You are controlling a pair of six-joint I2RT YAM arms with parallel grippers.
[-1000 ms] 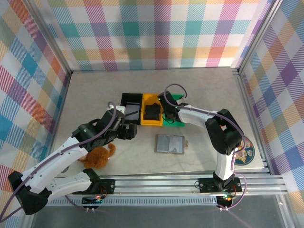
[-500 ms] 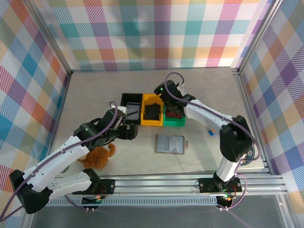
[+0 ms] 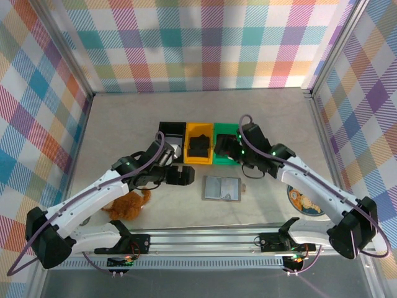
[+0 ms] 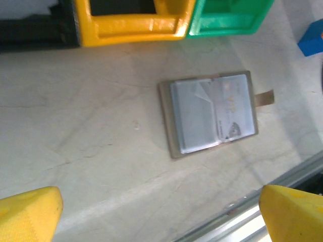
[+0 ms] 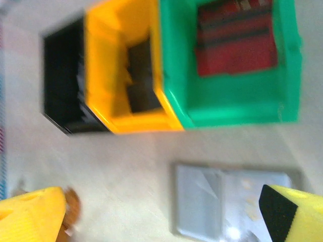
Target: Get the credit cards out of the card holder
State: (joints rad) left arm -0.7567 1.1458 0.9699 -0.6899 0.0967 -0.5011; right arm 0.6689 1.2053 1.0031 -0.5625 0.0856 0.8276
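Note:
The grey card holder (image 3: 222,187) lies open and flat on the table in front of the bins. In the left wrist view the card holder (image 4: 209,113) shows two pale panels, a pale card (image 4: 235,107) in its right one and a small tab (image 4: 263,98) at the side. A reddish wallet lies in the green bin (image 5: 227,108). My left gripper (image 3: 183,176) is open just left of the holder, its yellow fingertips (image 4: 28,214) wide apart. My right gripper (image 3: 224,149) is open over the green bin's near edge, above the holder (image 5: 232,201), holding nothing.
Black bin (image 3: 172,138), yellow bin (image 3: 200,151) and green bin (image 3: 228,133) stand in a row behind the holder; a dark flat thing (image 5: 141,75) lies in the yellow one. A brown plush toy (image 3: 127,205) sits near left, a round disc (image 3: 305,200) near right.
My right arm has risen and shifted slightly toward the right and front, and its gripper has opened. The left gripper has shifted slightly right, toward the holder.

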